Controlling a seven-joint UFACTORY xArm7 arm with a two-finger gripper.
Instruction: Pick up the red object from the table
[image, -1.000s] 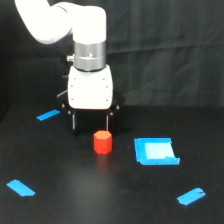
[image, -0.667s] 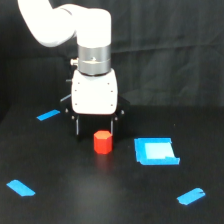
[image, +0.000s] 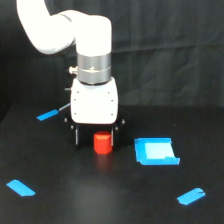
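Claw (image: 95, 141): lowered around the red block, its two dark fingers standing apart with one on each side of it; a sliver of gap shows on the exterior view's left side, so it reads as spread and not yet clamped, with nothing in its hold.
Bench (image: 100, 200): flat black surface, carrying everything in the scene.
Arm (image: 92, 55): white, reaching in from the upper part of the exterior view's left, wrist pointing straight down over the block.
Change: a second ago the fingers hung behind and above the block, which showed in full in front of them; since then the arm has come forward and down until the white housing is just above the block's top edge and the fingers bracket it.
Meaning for the task: approach and descent look finished; closing the fingers and lifting is what remains, by my reading.
Blue square piece (image: 156, 151): lies flat near the block, toward the exterior view's right, clear of the fingers.
Red object (image: 103, 143): short stubby block, upright on the bench between the fingers, apparently where it stood before.
Tape strips: one blue strip (image: 47, 115) behind the arm toward the exterior view's left, two more nearer the camera.
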